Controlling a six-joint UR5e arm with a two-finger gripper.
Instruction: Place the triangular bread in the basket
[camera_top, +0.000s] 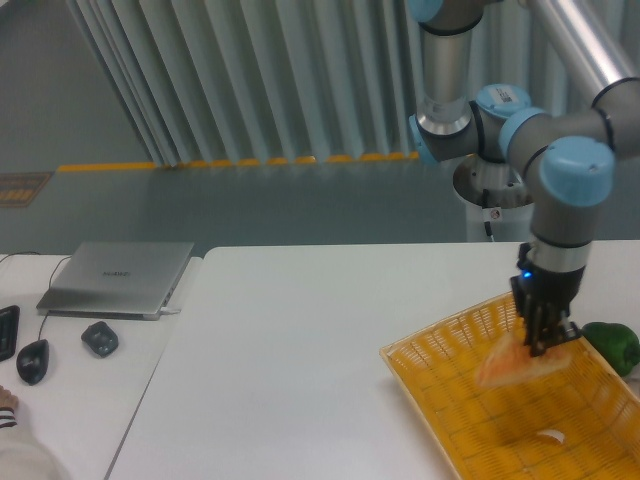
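Observation:
The triangular bread (512, 364), golden-brown and slightly blurred, hangs high above the floor of the yellow wicker basket (440, 375) at the table's right. My gripper (545, 338) points down and is shut on the bread's upper right corner. The arm reaches in from the upper right, its blue-capped wrist directly above the basket's far rim.
A green pepper (613, 343) lies on the table just right of the basket. A small white scrap (551, 436) sits inside the basket near its front. On the left are a closed laptop (118, 276), a mouse (32, 360) and a small dark object (99, 338).

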